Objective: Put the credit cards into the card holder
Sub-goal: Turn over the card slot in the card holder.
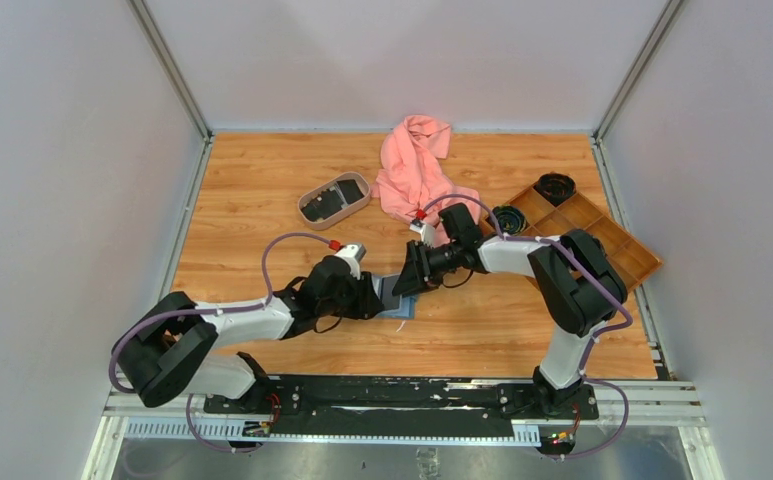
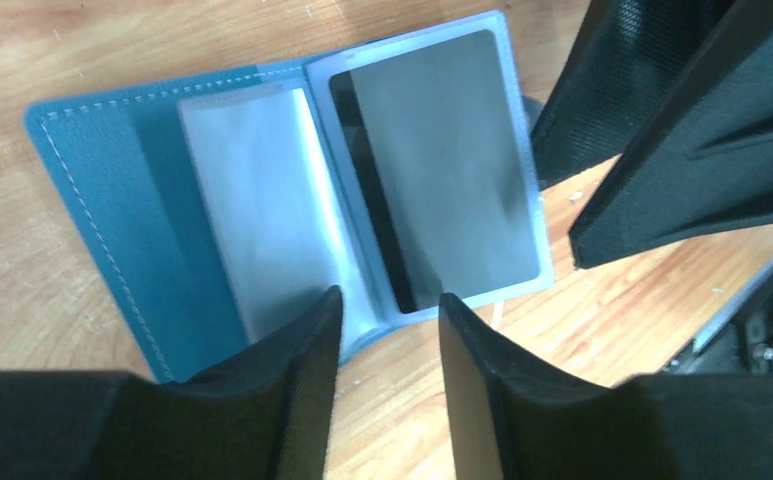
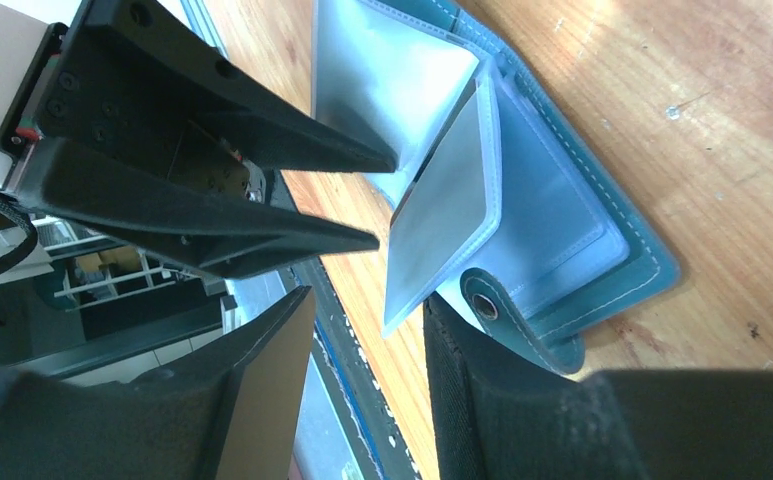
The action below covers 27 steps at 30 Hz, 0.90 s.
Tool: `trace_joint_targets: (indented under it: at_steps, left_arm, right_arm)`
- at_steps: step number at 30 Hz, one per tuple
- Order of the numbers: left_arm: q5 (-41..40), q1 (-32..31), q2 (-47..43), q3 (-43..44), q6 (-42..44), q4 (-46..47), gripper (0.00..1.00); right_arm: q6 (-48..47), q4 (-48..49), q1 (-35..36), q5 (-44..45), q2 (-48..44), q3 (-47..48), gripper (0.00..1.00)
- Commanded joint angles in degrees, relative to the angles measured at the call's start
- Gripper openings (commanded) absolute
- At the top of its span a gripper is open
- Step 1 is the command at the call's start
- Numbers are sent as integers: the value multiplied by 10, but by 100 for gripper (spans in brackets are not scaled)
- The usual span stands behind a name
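Observation:
The teal card holder (image 1: 395, 298) lies open on the wooden table between my two grippers. In the left wrist view its cover (image 2: 92, 200) is spread flat and a dark grey credit card (image 2: 442, 170) sits inside a clear pocket leaf. My left gripper (image 2: 390, 312) is open at the holder's near edge, with that edge and bare table in the gap. In the right wrist view the clear leaf (image 3: 442, 220) stands up from the holder (image 3: 572, 230), beside the tab clasp (image 3: 502, 312). My right gripper (image 3: 367, 315) is open, the leaf's lower corner at its right fingertip. More dark cards (image 1: 334, 198) lie in the oval tray.
An oval beige tray (image 1: 307, 203) sits at the back, left of centre. A crumpled pink cloth (image 1: 417, 170) lies behind the right arm. A brown wooden compartment tray (image 1: 602, 235) with round black items stands at the right edge. Both grippers' fingers nearly touch over the holder.

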Motion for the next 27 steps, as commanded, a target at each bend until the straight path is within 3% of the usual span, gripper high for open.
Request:
trace_joint_targets:
  at_steps: [1,8,18,27]
  left_arm:
    - [42,8,-29,-6,9,-19,50]
    - [81,10,-18,-8,26,-5,70]
    - [101,12,9,5,35,14,75]
    - [95,13,34,24,50,14,79]
  right_arm:
    - [22,23,-9,-26,4,-11,47]
    - [35,32,-11,-32,26,-3,44]
    - [83,82,-19,-51,45,-1,44]
    - [111,109,-20,-69,62,4,33]
